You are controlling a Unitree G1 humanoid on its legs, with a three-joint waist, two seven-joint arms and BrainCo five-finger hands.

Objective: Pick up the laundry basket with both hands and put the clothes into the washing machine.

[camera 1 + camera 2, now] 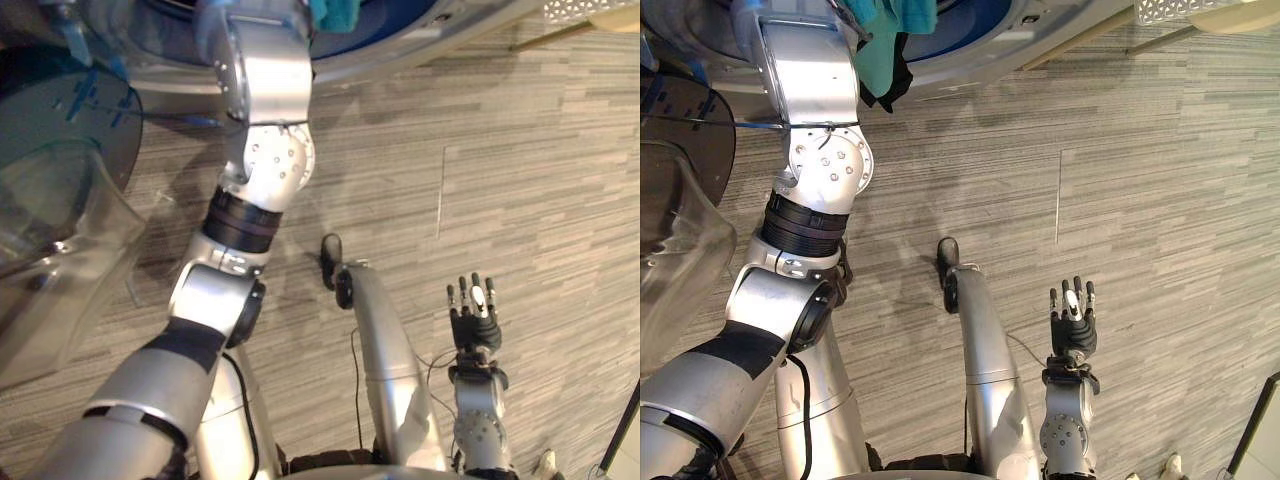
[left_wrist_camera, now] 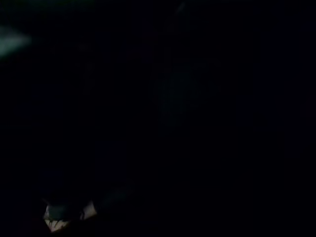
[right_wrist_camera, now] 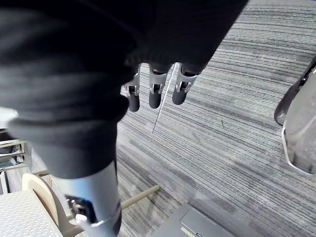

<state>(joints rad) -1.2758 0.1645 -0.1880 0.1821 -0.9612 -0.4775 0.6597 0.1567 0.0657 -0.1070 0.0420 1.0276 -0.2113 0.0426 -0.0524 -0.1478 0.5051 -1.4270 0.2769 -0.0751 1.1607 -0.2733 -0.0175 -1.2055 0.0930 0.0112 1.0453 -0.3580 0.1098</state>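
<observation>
My left arm (image 1: 262, 80) reaches up into the washing machine's round opening (image 1: 400, 50), and the left hand is hidden inside the dark drum. Teal clothes (image 1: 890, 30) and a dark piece of cloth (image 1: 898, 85) hang over the lip of the opening beside that arm. The white perforated laundry basket (image 1: 590, 10) with a cream rim rests on a cream chair at the top right, apart from both hands. My right hand (image 1: 474, 310) hangs low over the floor, open with straight fingers (image 3: 154, 94) and nothing in it.
The machine's clear glass door (image 1: 60, 200) stands swung open at the left, close to my left arm. Grey striped floor (image 1: 520, 180) stretches between the machine and the right hand. A wooden chair leg stands by the machine's base.
</observation>
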